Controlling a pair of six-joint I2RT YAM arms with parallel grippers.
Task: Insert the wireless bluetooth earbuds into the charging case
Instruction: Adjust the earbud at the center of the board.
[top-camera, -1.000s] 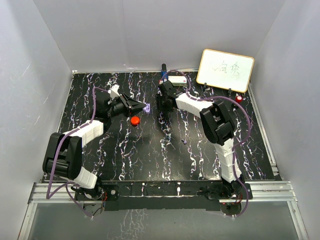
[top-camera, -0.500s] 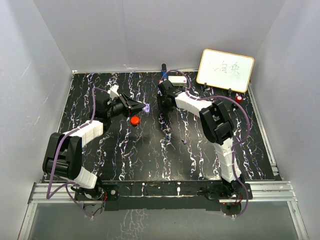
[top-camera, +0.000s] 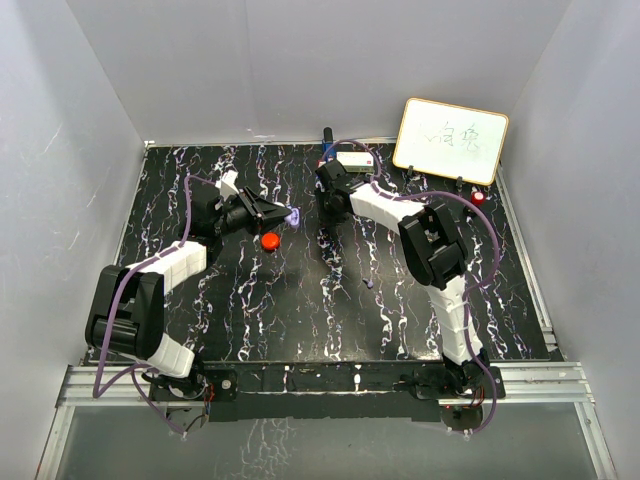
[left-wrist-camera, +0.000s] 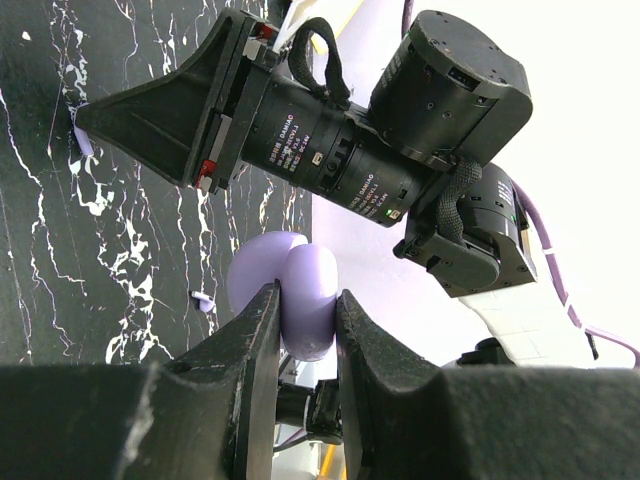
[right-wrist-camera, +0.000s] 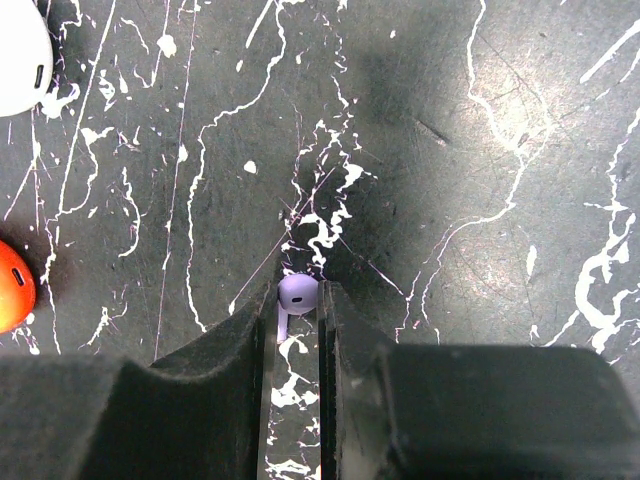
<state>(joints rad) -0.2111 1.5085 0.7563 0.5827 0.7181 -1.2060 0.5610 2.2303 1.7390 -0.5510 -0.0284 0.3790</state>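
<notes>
Centre of the right wrist view, right gripper (right-wrist-camera: 295, 300): fingers pressed together on the purple earbud (right-wrist-camera: 297, 290), one finger touching each side of it.
Purple earbud: low on the black marbled table (top-camera: 250, 310), its stem pointing toward the bottom of the frame; whether it rests on the surface or is just lifted cannot be told.
Left gripper (left-wrist-camera: 307, 298): pinching the purple charging case (left-wrist-camera: 265, 275) between both fingers, held up off the table.
Charging case: shows two rounded lobes above the fingers; its inside is turned away, so its contents cannot be told.
Room between arms: in the top view the two grippers stand near each other in the upper middle, apart, with the red puck (top-camera: 270, 240) just below the left one.
Edges: white walls (top-camera: 100, 150) close the left, right and far sides; a metal rail (top-camera: 330, 385) runs along the bottom edge at the arm bases.
Other pieces: a white rounded piece (right-wrist-camera: 18, 50) at upper left of the right wrist view; a small purple bit (top-camera: 371, 285) lower right of centre.
Far right corner: whiteboard (top-camera: 450, 140) leaning upright.
</notes>
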